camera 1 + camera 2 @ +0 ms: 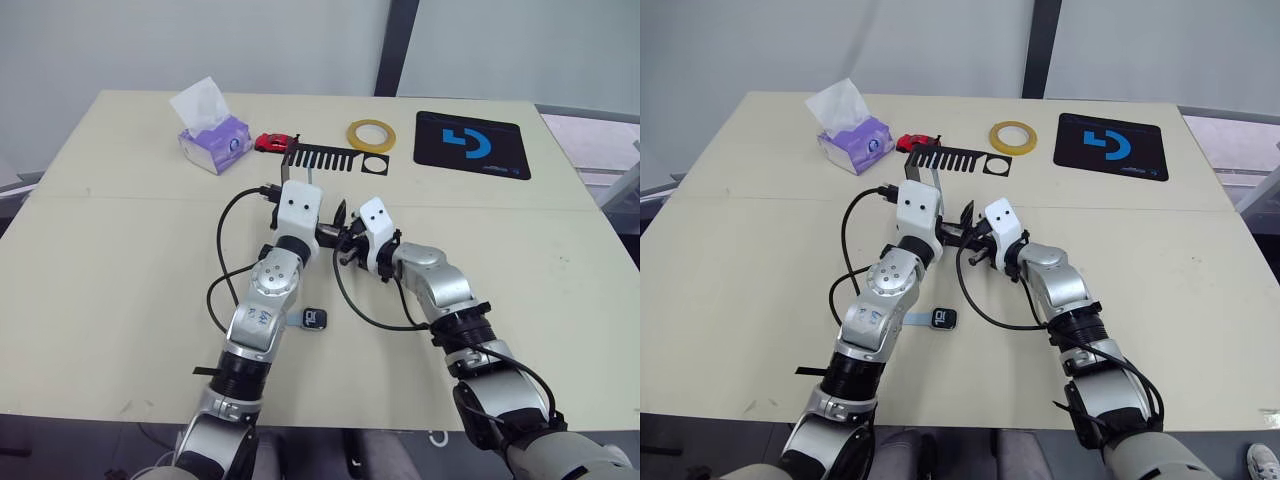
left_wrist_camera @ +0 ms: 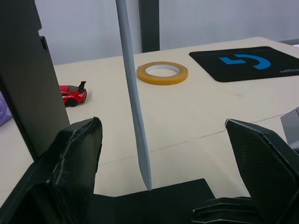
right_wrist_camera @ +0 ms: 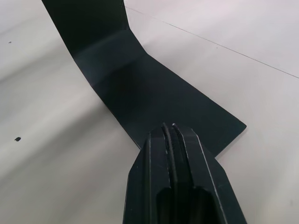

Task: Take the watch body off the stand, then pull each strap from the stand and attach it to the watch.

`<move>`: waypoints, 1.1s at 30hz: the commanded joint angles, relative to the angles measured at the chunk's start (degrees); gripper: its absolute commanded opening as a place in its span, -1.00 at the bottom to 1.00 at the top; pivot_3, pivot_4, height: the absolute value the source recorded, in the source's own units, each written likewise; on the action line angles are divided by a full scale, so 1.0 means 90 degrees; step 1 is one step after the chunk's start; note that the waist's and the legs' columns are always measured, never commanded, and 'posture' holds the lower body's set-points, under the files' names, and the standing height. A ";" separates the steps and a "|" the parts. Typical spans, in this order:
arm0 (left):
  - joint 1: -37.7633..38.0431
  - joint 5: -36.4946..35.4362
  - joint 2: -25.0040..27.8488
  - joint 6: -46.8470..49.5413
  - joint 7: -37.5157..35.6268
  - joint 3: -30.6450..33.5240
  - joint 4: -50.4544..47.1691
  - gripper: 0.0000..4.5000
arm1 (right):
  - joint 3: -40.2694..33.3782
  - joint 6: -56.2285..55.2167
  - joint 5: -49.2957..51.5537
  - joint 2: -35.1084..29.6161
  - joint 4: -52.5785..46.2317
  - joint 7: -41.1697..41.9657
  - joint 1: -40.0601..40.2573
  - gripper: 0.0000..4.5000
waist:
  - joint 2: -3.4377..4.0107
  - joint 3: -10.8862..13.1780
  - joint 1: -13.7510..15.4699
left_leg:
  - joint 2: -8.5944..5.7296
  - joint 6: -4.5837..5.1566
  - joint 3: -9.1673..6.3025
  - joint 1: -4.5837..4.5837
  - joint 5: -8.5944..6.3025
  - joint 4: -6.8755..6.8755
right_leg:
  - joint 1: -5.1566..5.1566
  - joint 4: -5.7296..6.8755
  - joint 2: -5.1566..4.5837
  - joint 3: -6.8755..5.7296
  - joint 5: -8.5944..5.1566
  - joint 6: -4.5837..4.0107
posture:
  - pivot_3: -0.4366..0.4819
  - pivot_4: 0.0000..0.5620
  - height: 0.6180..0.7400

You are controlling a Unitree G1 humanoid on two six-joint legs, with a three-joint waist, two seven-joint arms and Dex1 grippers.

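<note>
**Watch body down on the table, one strap hanging from the stand**

Only real container was the purple tissue box at the far left of the table, with a white tissue sticking up out of its top. Next to it sat a little red toy car, then further right a yellow tape ring and a black mat with a blue logo. All of those were lying apart from each other along the far edge.

The stand was right behind the two grippers, its comb-slotted top plate running side to side, cutout hole at the right end. The arms blocked most of its upright and foot in the head views.

A pale strap hung almost straight down from the top, long axis near vertical, tip pointing at the stand's flat foot. It hung between the left gripper's fingers, which were spread wide and not touching it.

The right gripper was clamped tight, nothing visible between the fingers, tips sitting just over the foot's edge.

The watch body lay flat on the table beside the left forearm, screen up, with a pale strap piece sticking out toward the arm.
</note>
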 commanded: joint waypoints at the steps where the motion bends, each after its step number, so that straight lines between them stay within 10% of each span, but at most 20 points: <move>1: -0.0160 0.0068 -0.0070 -0.0256 0.0057 0.0104 -0.0009 1.00 | 0.0046 0.0141 -0.0095 -0.0015 0.0016 -0.0051 0.0098 -0.97 | 0.0000 0.0000 -0.0001 | 0.0000 0.0000 0.0000 0.0000 0.0000 0.0000 | 0.0000 0.0000 0.0000 0.0000 0.0000 0.0000 | -0.05 -0.47 0.97; 12: -0.0163 0.0119 -0.0091 -0.0483 -0.0005 0.0054 0.0132 -0.99 | 0.0034 0.0118 -0.0103 -0.0003 0.0031 -0.0094 0.0118 -1.00 | 0.0000 0.0000 0.0001 | 0.0000 0.0000 0.0000 -0.0001 0.0000 -0.0001 | 0.0000 0.0000 -0.0001 0.0000 0.0000 0.0000 | -0.05 -0.47 0.97; 33: 0.0598 0.0338 0.0184 -0.0888 -0.0241 0.0009 -0.0675 -0.99 | 0.0029 0.0044 -0.0125 -0.0047 0.0173 -0.0044 0.0056 -1.00 | 0.0000 0.0000 0.0003 | 0.0001 0.0003 -0.0001 -0.0001 -0.0002 -0.0004 | 0.0000 -0.0002 -0.0003 0.0001 0.0000 0.0001 | -0.05 -0.47 0.97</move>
